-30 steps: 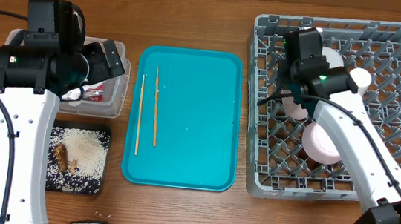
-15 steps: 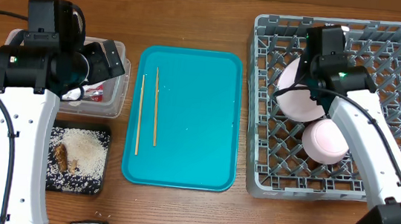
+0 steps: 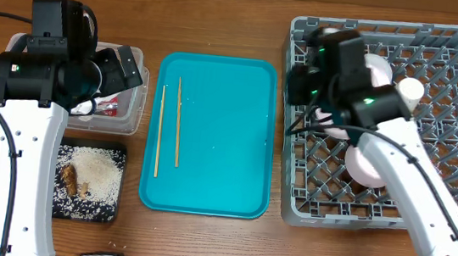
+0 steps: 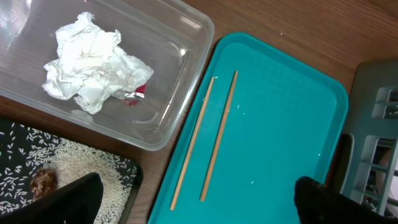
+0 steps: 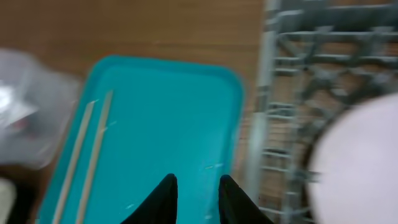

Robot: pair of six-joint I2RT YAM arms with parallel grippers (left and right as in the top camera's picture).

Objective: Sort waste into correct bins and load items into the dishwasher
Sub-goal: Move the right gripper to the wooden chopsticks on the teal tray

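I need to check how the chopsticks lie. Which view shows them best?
The left wrist view: the chopsticks lie large and sharp on the teal tray. Overhead shows them whole but small; the right wrist view shows them blurred at its left edge.

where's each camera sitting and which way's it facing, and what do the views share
Overhead: fixed above the table, looking down on teal tray, clear tub, black tray and grey rack; both arms show.
Left wrist: above the tub, looking down at the napkin and chopsticks; left fingers spread wide at bottom corners.
Right wrist: at the rack's left edge, blurred, facing the teal tray; right fingers slightly apart, empty.
Shared: all three show the chopsticks on the teal tray.
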